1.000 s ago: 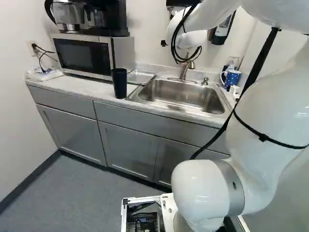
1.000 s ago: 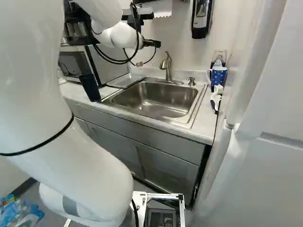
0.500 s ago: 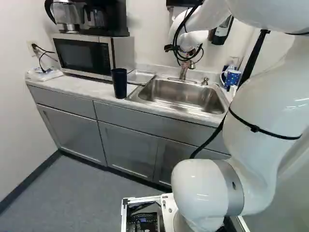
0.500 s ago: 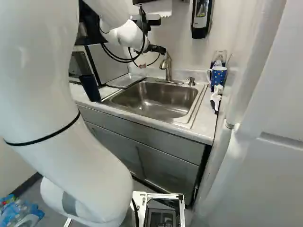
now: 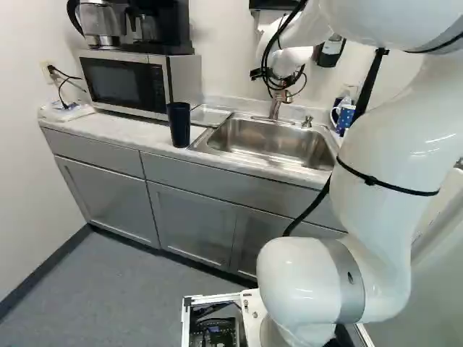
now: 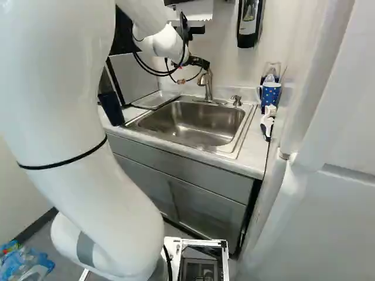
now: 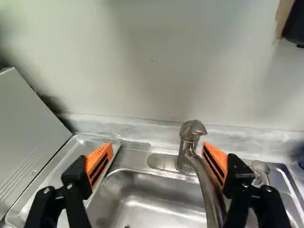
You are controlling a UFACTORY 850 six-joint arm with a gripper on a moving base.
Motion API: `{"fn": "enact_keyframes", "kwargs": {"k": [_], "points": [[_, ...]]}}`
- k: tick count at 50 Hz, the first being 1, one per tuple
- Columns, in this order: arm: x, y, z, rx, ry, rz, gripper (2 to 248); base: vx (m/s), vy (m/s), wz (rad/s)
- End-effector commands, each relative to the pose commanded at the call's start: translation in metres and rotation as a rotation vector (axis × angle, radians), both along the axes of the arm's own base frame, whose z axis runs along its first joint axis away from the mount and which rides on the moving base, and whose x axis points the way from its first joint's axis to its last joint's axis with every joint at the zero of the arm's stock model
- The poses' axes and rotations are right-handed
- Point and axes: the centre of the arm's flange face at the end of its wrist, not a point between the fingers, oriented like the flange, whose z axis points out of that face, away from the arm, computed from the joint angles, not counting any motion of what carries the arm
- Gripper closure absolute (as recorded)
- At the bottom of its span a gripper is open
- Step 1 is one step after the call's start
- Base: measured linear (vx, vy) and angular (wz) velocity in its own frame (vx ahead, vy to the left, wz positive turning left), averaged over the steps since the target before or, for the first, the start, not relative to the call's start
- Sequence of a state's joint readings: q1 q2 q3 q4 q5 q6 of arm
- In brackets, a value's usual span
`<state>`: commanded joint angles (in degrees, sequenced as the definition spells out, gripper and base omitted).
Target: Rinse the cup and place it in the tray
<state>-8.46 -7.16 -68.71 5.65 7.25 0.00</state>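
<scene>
Dark cup [image 5: 179, 124] stands upright on the counter [image 5: 116, 129], near its front edge and just beside the sink [image 5: 271, 141], at the left of the sink in the left base view. Between the sink and the microwave [image 5: 126, 83] lies a metal tray [image 7: 71, 164]. The gripper [image 6: 202, 63] hangs high by the faucet [image 7: 188, 137], well apart from the cup; in the wrist view its two fingers are spread wide, with the faucet rising ahead, nearer one finger. Beyond the sink's other side stands a blue dotted mug [image 6: 270, 95]
</scene>
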Motion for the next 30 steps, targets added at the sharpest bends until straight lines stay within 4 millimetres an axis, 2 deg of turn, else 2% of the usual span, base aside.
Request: {"fn": "enact_keyframes", "kwargs": {"k": [30], "points": [[0.028,-0.003,0.004,-0.012,-0.062,-0.002,3,0.000,0.000,0.000]]}}
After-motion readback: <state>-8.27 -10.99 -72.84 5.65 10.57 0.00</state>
